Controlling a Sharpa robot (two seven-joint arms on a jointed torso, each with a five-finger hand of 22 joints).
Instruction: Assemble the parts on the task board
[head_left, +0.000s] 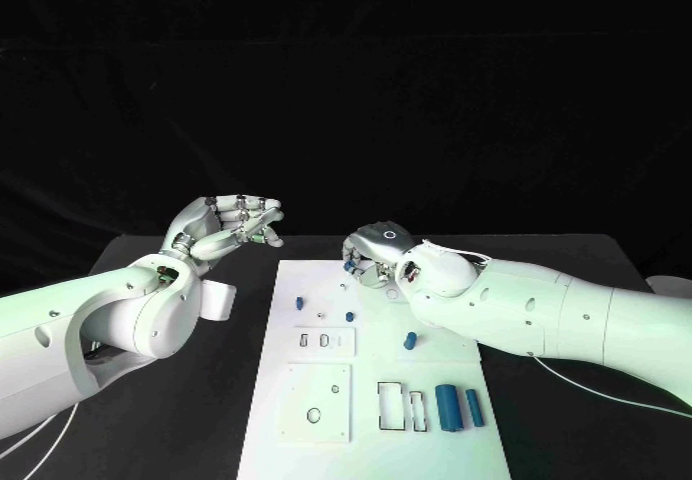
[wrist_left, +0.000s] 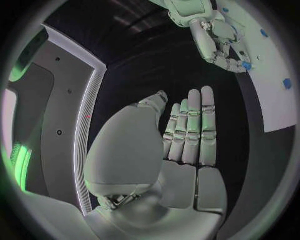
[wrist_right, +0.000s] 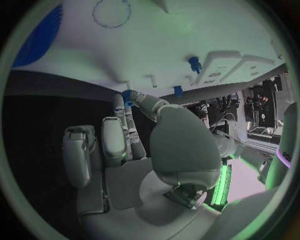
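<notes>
The head camera looks down from above at the board (head_left: 389, 370) and both arms. Each wrist camera sits close behind its own palm. All three views share the right hand (head_left: 378, 255) at the board's far edge.

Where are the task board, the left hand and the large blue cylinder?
task board (head_left: 320, 285): head view, bare white surface.
left hand (head_left: 228, 226): head view, middle of the hand.
large blue cylinder (head_left: 447, 408): head view, mid-body.

We find no text, label, brand or number that we can read on anything in these views.
</notes>
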